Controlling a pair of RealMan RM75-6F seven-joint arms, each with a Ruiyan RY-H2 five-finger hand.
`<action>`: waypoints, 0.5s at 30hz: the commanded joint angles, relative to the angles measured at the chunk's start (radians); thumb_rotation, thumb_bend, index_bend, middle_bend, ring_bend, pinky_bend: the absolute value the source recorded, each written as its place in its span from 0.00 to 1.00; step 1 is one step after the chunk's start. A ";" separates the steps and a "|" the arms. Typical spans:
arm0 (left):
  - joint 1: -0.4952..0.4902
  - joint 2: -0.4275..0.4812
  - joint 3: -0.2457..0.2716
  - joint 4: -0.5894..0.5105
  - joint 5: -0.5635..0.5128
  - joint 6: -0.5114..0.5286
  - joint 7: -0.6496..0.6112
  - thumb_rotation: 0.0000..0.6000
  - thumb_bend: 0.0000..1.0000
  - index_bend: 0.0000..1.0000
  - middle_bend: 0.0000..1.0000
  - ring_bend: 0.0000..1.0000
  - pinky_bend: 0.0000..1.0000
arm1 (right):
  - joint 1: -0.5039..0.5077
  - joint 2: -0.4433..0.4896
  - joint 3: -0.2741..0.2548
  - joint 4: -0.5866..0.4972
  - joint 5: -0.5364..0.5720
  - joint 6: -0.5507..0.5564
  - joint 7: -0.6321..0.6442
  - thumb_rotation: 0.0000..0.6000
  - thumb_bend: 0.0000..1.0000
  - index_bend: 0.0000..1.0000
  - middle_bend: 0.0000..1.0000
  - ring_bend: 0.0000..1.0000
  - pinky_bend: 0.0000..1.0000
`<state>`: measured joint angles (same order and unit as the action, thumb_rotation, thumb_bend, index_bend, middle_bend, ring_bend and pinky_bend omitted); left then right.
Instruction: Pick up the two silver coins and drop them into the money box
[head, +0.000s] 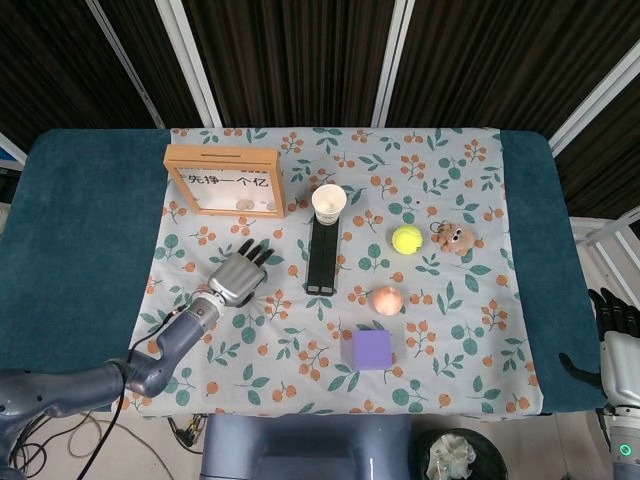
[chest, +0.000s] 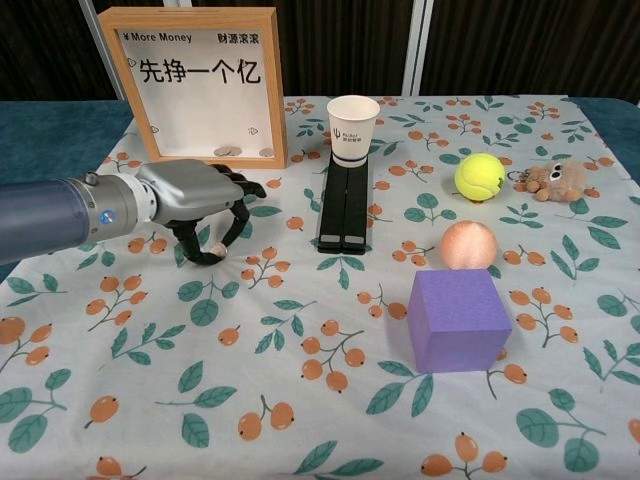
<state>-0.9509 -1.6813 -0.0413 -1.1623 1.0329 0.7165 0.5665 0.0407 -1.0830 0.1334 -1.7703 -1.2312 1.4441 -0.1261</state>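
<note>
The money box (chest: 190, 85) is a wooden frame with a clear front, standing upright at the back left, also in the head view (head: 224, 181). A few coins (chest: 231, 151) lie at its bottom. My left hand (chest: 195, 200) hovers palm-down in front of the box, fingers curled down to the cloth. A silver coin (chest: 215, 249) is pinched between its thumb and a fingertip, just off the cloth. In the head view the left hand (head: 238, 276) hides the coin. My right hand (head: 615, 335) hangs beyond the table's right edge, holding nothing. I see no other loose coin.
A paper cup (chest: 353, 128) stands on a black bar (chest: 345, 205) right of the left hand. Further right are a tennis ball (chest: 480, 175), a small plush toy (chest: 556, 179), a peach (chest: 468, 245) and a purple cube (chest: 458, 318).
</note>
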 joint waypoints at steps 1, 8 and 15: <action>0.001 0.002 -0.001 -0.003 -0.002 -0.001 -0.002 1.00 0.19 0.58 0.03 0.00 0.00 | 0.000 0.000 0.000 0.000 0.000 0.000 0.002 1.00 0.26 0.00 0.00 0.00 0.00; 0.002 0.009 -0.005 -0.011 -0.007 -0.002 -0.005 1.00 0.33 0.60 0.03 0.00 0.00 | 0.000 0.000 0.001 -0.001 0.001 0.000 0.007 1.00 0.26 0.00 0.00 0.00 0.00; 0.004 0.011 -0.006 -0.015 -0.014 -0.001 -0.004 1.00 0.43 0.61 0.04 0.00 0.00 | -0.001 0.000 0.001 -0.003 0.003 -0.003 0.012 1.00 0.26 0.00 0.00 0.00 0.00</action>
<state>-0.9473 -1.6706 -0.0465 -1.1767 1.0197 0.7162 0.5635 0.0399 -1.0828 0.1348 -1.7735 -1.2283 1.4416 -0.1145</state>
